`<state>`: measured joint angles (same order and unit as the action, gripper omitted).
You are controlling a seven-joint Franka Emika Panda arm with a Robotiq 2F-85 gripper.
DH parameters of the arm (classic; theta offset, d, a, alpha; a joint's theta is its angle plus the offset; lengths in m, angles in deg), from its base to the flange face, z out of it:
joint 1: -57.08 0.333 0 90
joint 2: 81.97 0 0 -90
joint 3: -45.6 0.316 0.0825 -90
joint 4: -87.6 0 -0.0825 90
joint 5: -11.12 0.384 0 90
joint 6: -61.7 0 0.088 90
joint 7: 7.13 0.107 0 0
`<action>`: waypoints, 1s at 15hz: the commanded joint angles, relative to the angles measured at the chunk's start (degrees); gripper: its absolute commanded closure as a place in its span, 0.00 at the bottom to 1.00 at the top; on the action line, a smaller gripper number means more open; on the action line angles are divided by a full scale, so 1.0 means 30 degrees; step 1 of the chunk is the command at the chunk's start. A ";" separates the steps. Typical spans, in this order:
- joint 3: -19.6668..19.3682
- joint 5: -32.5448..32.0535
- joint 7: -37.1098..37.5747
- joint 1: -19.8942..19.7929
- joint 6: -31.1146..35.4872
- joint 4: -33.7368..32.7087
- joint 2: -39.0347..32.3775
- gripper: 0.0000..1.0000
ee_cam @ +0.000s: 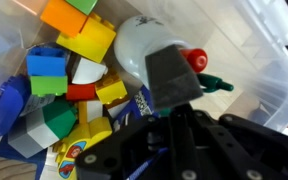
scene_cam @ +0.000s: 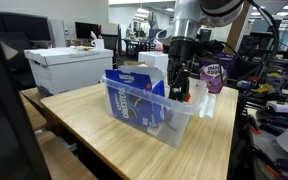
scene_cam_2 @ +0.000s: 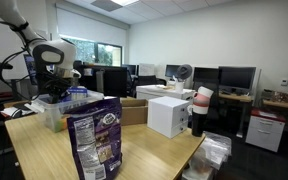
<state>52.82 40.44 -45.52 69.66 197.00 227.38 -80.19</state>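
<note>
A Franka arm's Robotiq gripper (scene_cam: 180, 88) reaches down into a clear plastic bin (scene_cam: 189, 118) at the middle of a wooden table (scene_cam: 84, 115). In the wrist view its fingers (ee_cam: 172, 75) are drawn fully together just beside a white mug with red and green markers in it that lies on a heap of coloured building blocks (ee_cam: 79, 45) inside the bin; whether anything is pinched between them cannot be told. A blue packet (scene_cam: 136, 100) leans against the bin's near wall, a purple snack bag (scene_cam: 216, 72) stands beyond it on the right and a white box (scene_cam: 69, 68) sits far left.
</note>
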 commanded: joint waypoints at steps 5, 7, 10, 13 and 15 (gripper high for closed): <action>0.0181 -0.3543 0.3051 -0.0506 -0.4153 -0.1002 -0.0738 0.98; 0.0138 -0.2509 0.2291 -0.0560 -0.3515 -0.0756 -0.0558 0.98; 0.0049 -0.1790 0.2339 -0.0699 -0.2258 -0.0381 -0.0437 0.97; -0.0059 -0.1035 0.2548 -0.0984 -0.1045 -0.0145 -0.0430 0.96; -0.0124 -0.0336 0.2550 -0.1142 -0.0439 -0.0129 -0.0426 0.97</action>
<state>52.19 36.74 -37.30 67.25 192.97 225.98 -81.93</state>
